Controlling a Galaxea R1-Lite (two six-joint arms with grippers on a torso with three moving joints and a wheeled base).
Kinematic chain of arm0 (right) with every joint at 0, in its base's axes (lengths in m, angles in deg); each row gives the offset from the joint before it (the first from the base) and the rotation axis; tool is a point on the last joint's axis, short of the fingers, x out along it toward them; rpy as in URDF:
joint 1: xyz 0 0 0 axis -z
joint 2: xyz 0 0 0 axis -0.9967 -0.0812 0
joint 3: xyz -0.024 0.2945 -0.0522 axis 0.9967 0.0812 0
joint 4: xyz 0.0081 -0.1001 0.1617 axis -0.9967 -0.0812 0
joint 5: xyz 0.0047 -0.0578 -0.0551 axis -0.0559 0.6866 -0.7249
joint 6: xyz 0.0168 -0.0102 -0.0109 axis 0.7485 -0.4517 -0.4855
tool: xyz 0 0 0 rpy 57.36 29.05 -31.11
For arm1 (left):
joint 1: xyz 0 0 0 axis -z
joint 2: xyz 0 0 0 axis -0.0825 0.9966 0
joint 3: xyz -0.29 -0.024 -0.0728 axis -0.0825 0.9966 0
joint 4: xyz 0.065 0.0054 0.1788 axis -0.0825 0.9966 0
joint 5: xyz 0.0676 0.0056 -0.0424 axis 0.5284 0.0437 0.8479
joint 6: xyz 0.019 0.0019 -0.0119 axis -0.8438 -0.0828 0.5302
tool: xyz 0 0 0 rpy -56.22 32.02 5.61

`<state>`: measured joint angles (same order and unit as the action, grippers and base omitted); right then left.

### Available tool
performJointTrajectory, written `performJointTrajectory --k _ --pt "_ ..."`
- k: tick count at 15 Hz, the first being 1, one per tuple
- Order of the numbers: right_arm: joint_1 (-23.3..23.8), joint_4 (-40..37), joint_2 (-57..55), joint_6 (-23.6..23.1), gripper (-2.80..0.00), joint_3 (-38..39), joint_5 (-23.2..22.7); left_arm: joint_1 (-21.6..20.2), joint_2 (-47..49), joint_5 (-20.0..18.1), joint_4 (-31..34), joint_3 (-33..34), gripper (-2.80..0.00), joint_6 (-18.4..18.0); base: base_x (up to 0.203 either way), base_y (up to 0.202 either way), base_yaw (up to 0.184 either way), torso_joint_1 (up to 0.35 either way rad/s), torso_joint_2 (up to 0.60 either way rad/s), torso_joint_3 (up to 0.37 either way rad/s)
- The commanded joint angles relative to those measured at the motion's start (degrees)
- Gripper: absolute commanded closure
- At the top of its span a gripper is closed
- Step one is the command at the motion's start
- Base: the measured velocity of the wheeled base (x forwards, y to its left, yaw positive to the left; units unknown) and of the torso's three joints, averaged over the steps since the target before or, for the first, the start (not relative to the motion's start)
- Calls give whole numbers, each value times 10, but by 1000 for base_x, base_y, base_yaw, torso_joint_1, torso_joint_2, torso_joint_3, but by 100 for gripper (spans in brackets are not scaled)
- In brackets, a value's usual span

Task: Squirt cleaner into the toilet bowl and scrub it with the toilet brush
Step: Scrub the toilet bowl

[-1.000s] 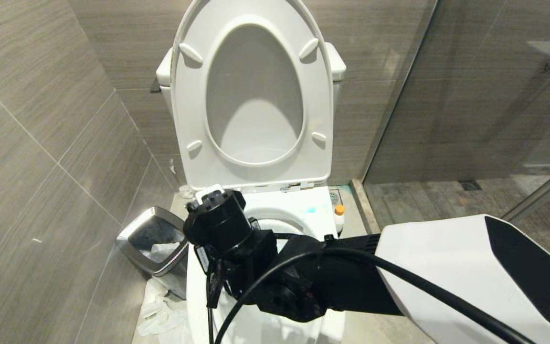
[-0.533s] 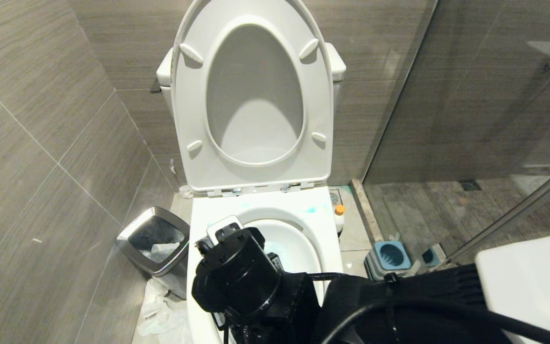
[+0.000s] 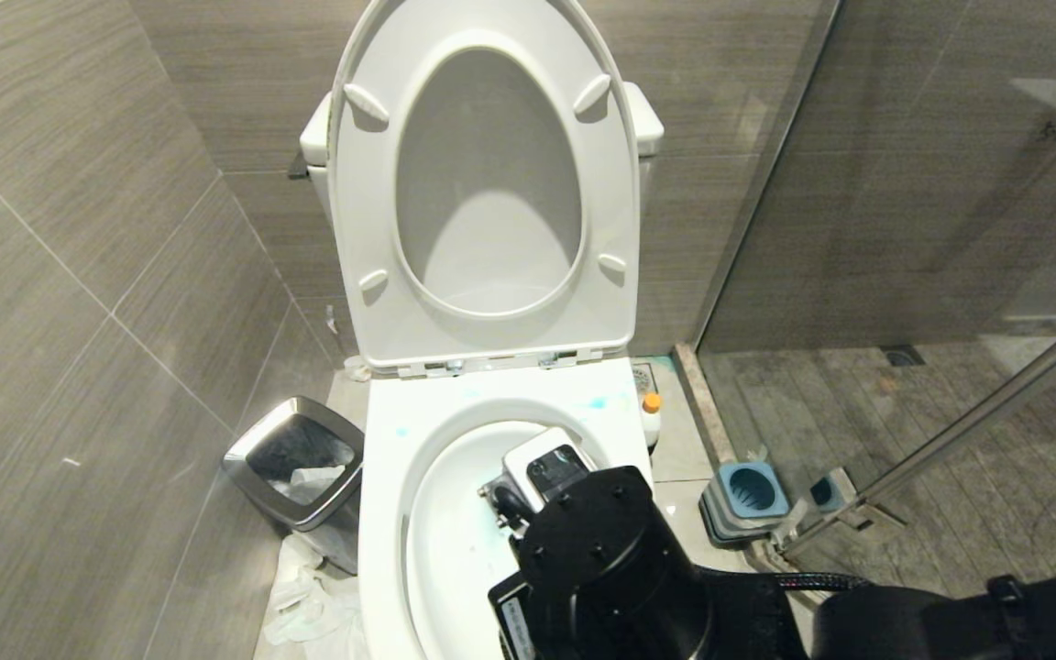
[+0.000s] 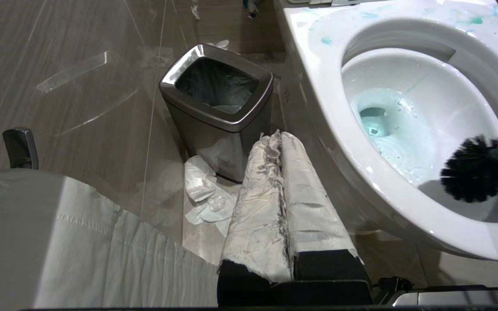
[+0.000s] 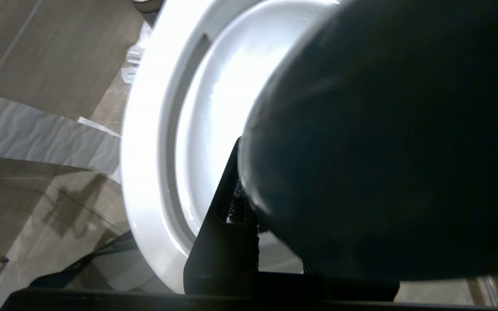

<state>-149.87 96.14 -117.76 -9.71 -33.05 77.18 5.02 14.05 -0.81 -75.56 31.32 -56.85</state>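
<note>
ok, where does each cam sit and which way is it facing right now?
Head: high, looking down at the toilet bowl; right arm crosses below.
Left wrist: low beside the toilet, facing the waste bin, the bowl and the toilet brush; wrapped left gripper shows.
Right wrist: close over the bowl; dark brush handle blocks most.
Shared: bowl in all; bin in head and left wrist.

Head view: high, facing forward and down over toilet bowl [image 3: 418,550]. Wrist views: low, close, sharing the bowl's near rim.

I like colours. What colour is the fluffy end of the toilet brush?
Black bristles on the toilet brush, clearest in the left wrist view.
</note>
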Motion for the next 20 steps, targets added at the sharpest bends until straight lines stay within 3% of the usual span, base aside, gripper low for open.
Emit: performJointTrajectory --k 1,9,14,20 --pt "11 6 42 0 0 36 4 0 1 0 0 0 0 0 0 0 0 0 0 0" --pt "115 10 67 1 0 54 1 0 1 0 0 0 0 0 0 0 0 0 0 0" --pt "161 10 -6 -3 0 -42 1 0 1 0 0 0 0 0 0 0 0 0 0 0" --pt "172 8 -120 -28 0 -183 2 0 1 0 0 0 0 0 0 0 0 0 0 0"
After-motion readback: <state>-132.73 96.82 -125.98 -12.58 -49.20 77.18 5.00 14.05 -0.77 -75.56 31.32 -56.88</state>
